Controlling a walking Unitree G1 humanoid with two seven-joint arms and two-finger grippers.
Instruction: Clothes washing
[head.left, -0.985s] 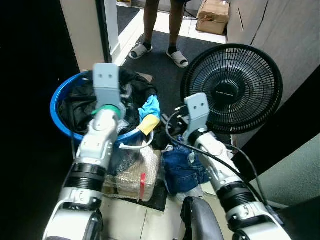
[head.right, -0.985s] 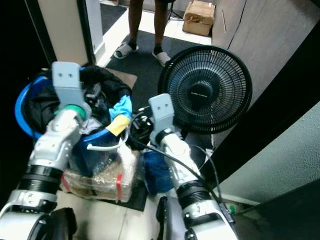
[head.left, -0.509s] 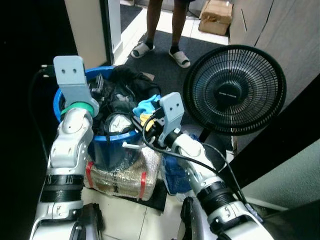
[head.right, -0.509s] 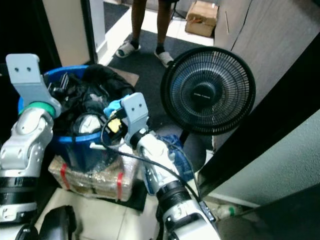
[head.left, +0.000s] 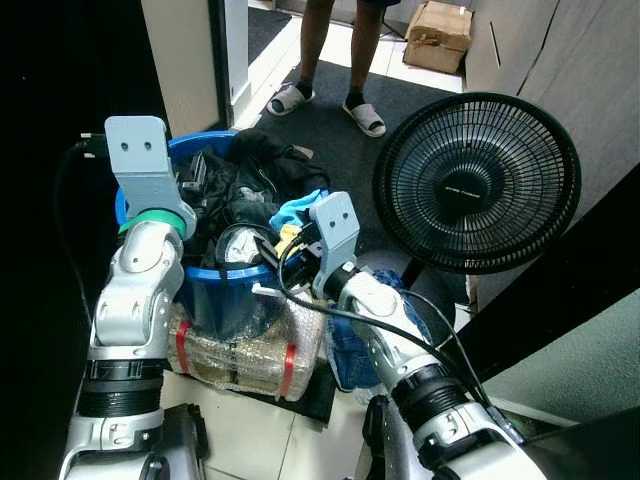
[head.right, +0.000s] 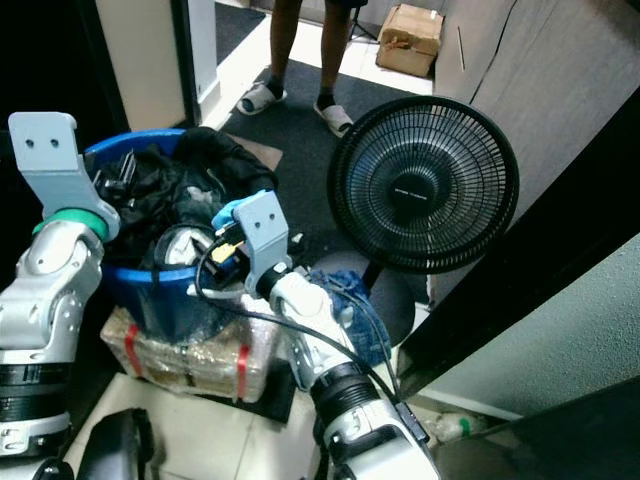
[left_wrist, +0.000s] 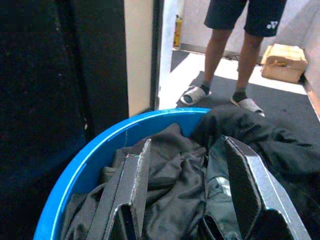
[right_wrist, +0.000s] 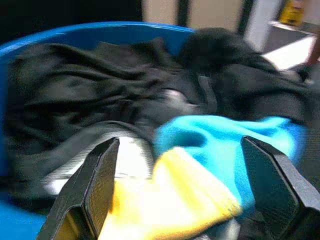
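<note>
Right, both arms are reaching over the blue laundry basket (head.left: 205, 290), which is sitting on a plastic-wrapped bundle (head.left: 250, 345) on the floor, left of the black fan (head.left: 478, 180). The basket is heaped with dark clothes (left_wrist: 175, 175), and a blue and yellow garment (right_wrist: 210, 170) is lying on the pile at the right side of the rim.

The left hand (left_wrist: 187, 185) is hovering above the left, far part of the heap, its two black fingers (left_wrist: 131, 185) standing well apart with nothing between them, pointing forward over a black garment. Beyond its tips the basket's blue wall is curving round, and past that the dark mat (head.left: 330, 130) is running away to the far side.

The right hand (right_wrist: 187, 185) is hanging over the right edge of the basket, just above the blue and yellow garment. Its fingers (right_wrist: 102, 185) are spread wide too, gripping nothing, with the yellow fold lying between them and the blue part just beyond.

A crumpled piece of denim (head.left: 350, 345) is lying on the floor right of the bundle, under the right arm, near the fan's base.

At the far end a person is standing on the mat in dark shorts, socks and sandals (head.left: 365, 115), and a cardboard box (head.left: 440, 35) is sitting on the floor to the right of them.
</note>
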